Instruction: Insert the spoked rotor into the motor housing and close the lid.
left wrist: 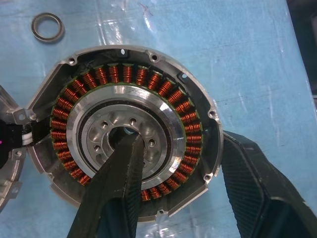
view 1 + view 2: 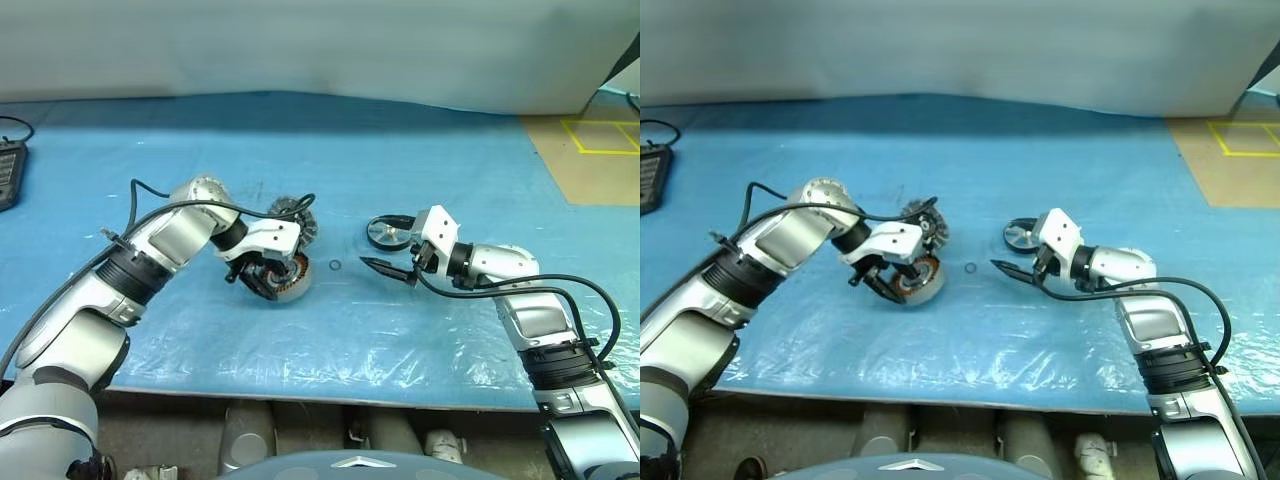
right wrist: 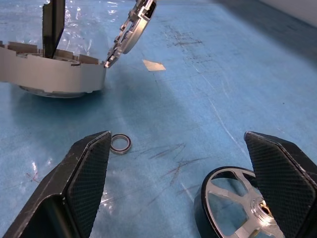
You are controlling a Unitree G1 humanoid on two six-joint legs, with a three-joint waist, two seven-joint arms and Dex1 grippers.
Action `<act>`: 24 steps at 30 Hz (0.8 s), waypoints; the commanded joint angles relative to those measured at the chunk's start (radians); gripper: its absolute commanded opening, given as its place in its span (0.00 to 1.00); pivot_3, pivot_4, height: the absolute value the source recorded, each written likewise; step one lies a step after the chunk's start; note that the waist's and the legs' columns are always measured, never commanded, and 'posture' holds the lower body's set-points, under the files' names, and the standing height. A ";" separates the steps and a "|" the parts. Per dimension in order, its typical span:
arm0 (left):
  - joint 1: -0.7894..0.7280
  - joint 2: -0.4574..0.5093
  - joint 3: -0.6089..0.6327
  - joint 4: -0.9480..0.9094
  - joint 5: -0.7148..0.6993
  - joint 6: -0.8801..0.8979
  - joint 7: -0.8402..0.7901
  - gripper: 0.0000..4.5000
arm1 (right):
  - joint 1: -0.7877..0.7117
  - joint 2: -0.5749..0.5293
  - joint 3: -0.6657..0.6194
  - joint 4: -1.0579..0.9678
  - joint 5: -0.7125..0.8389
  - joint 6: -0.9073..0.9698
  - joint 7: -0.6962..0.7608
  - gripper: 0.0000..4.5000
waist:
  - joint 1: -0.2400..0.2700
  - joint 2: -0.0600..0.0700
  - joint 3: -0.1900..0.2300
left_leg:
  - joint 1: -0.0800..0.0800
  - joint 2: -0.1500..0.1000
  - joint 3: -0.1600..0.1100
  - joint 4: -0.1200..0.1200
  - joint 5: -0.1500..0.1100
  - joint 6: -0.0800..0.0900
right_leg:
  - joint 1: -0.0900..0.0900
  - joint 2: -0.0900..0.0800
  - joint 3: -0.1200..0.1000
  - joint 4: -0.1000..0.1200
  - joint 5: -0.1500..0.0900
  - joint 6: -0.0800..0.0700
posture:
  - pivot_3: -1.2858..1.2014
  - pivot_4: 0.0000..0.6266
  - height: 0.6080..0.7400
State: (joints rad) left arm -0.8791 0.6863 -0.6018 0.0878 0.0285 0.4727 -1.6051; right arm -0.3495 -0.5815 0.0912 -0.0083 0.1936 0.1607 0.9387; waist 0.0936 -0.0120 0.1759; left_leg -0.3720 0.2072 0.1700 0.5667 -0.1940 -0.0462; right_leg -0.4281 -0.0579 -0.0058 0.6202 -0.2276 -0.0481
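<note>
My left hand [image 2: 262,283] pinching motor housing [image 1: 124,131]: one finger in centre hole, other outside rim. Copper windings ringed, silver rim. Lid [image 2: 296,218] hinged up just behind housing. Right hand [image 3: 185,188] spread wide above spoked rotor [image 3: 237,201], right of housing, shiny, flat on blue surface [image 2: 420,170]. Rotor not yet grasped; next I judge: close, lift, seat.

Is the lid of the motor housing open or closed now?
Open: the lid stands tilted up beside the motor housing, whose copper windings are uncovered.
</note>
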 commanded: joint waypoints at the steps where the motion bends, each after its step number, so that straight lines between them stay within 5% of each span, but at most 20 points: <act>1: 0.003 -0.010 -0.005 -0.066 0.011 0.057 0.014 0.47 | -0.024 0.007 -0.006 -0.009 0.010 -0.017 0.004 1.00 | 0.000 0.000 0.000 | 0.000 0.000 0.000 0.000 0.000 0.000 | 0.000 0.000 0.000 0.000 0.000 0.000 | 0.52 0.24 1.00; 19: -0.011 -0.081 -0.038 -0.060 0.031 0.164 0.048 0.47 | -0.026 0.017 -0.001 -0.010 0.006 -0.024 0.006 1.00 | 0.002 0.001 -0.001 | 0.003 -0.001 0.000 0.004 0.000 0.000 | 0.005 0.000 0.001 0.000 0.000 0.000 | 0.52 0.24 1.00; 24: -0.011 -0.073 -0.035 -0.085 0.020 0.178 0.038 0.77 | -0.028 0.019 0.002 -0.006 0.005 -0.027 0.007 1.00 | 0.000 0.001 0.000 | 0.003 0.000 0.000 0.004 0.000 0.000 | 0.005 0.000 0.001 0.001 0.000 0.000 | 0.52 0.24 1.00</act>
State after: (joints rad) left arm -0.8849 0.6061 -0.6383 0.0304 0.0526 0.6411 -1.5647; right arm -0.3616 -0.5624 0.0999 -0.0006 0.1926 0.1525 0.9423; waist 0.0941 -0.0112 0.1754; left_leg -0.3690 0.2069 0.1695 0.5710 -0.1938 -0.0460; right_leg -0.4233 -0.0579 -0.0049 0.6207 -0.2276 -0.0480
